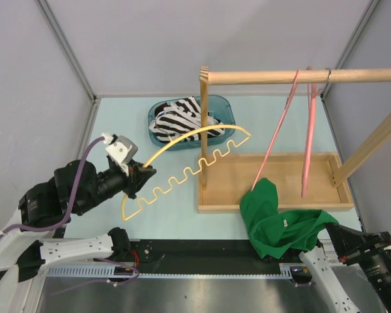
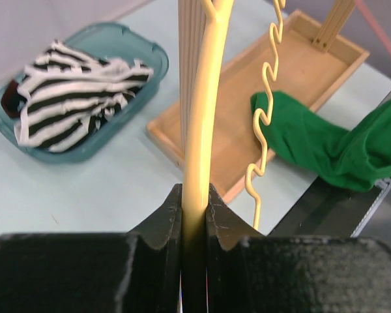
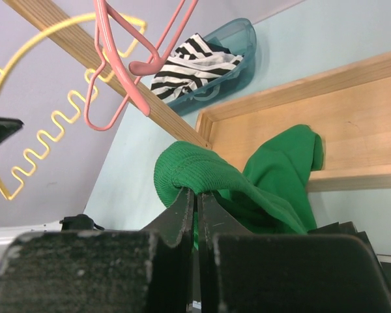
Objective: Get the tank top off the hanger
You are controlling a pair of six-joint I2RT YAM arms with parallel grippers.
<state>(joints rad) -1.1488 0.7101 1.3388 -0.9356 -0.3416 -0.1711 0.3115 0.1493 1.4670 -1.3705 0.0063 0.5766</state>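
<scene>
Green tank top (image 1: 277,222) overhangs the tray (image 1: 221,207) near edge, hanger (image 1: 182,135) apart

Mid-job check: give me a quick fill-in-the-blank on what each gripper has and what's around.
1. The left gripper is shut on the ____ hanger.
2. The right gripper is shut on the ____ top.
3. The bin holds a ____ cloth.
4. Two ____ hangers hang on the rod.

Missing words: yellow; green; striped; pink.
</scene>
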